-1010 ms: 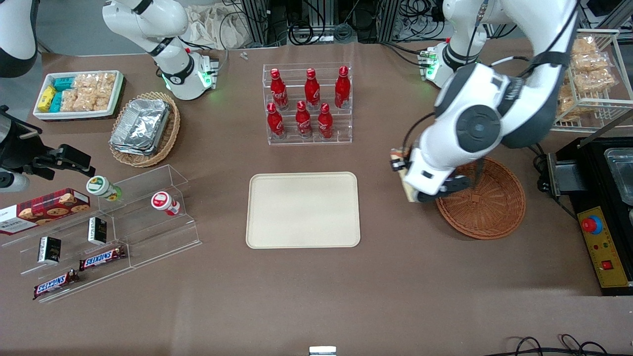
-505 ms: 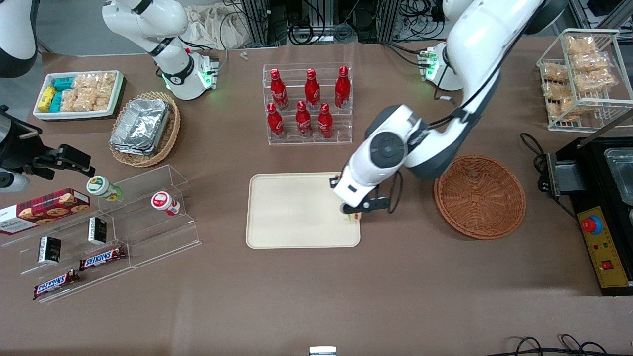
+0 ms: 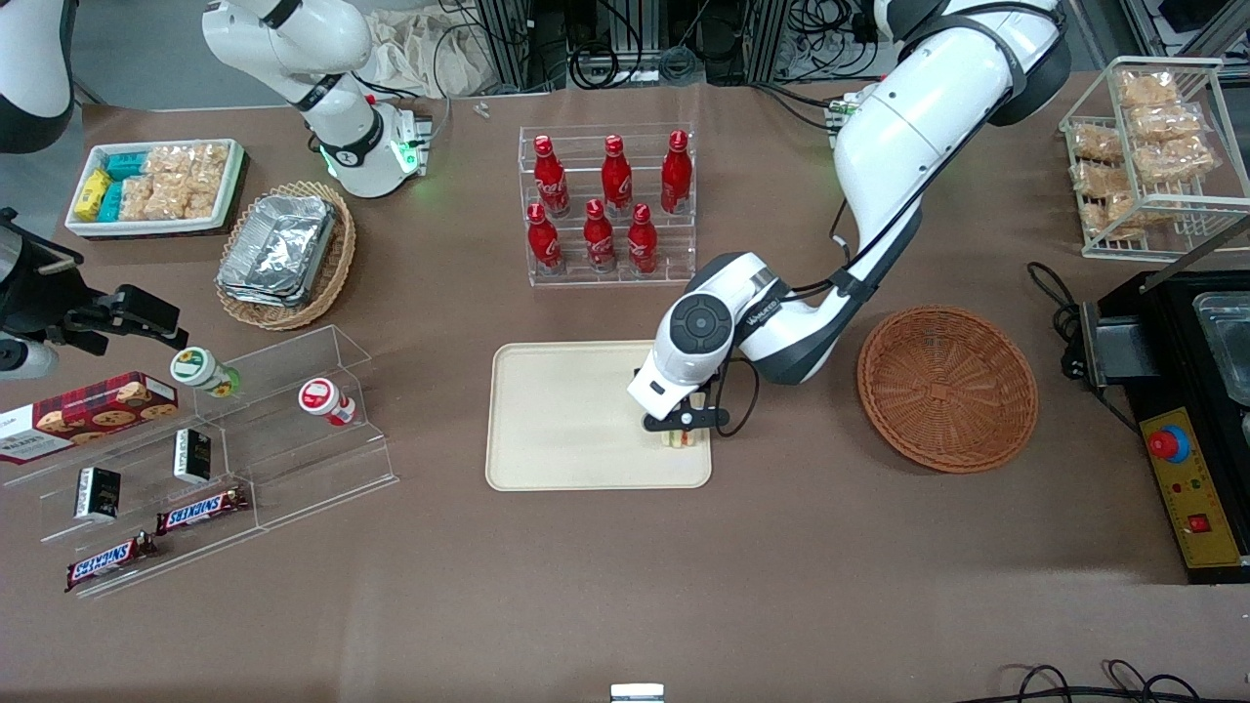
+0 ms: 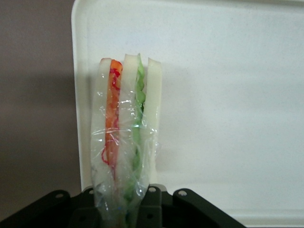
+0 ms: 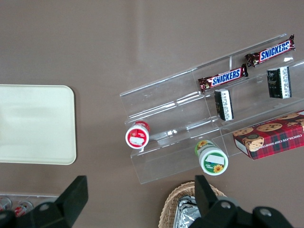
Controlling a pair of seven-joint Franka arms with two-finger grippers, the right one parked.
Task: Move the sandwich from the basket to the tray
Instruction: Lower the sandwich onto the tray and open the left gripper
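Note:
The sandwich [image 3: 683, 438] is a plastic-wrapped wedge with pale bread and orange-red and green filling. It is upright, held in my left gripper [image 3: 684, 428], just over the cream tray [image 3: 566, 420] near the tray's corner closest to the front camera and the basket. In the left wrist view the sandwich [image 4: 126, 133] sticks out from the gripper [image 4: 124, 213], over the tray [image 4: 228, 95] close to its rim. The reddish-brown wicker basket [image 3: 947, 388] stands empty beside the tray, toward the working arm's end. The parked arm's wrist view shows a bare part of the tray [image 5: 33, 123].
A clear rack of red cola bottles [image 3: 610, 205] stands farther from the camera than the tray. A clear stepped shelf with snacks [image 3: 215, 459], a tan basket of foil containers [image 3: 283, 254] and a white bin [image 3: 156, 186] lie toward the parked arm's end. A control box [image 3: 1187, 478] sits past the basket.
My left gripper carried the sandwich from beside the basket to over the tray's corner and lowered it close to the tray. The basket stayed put.

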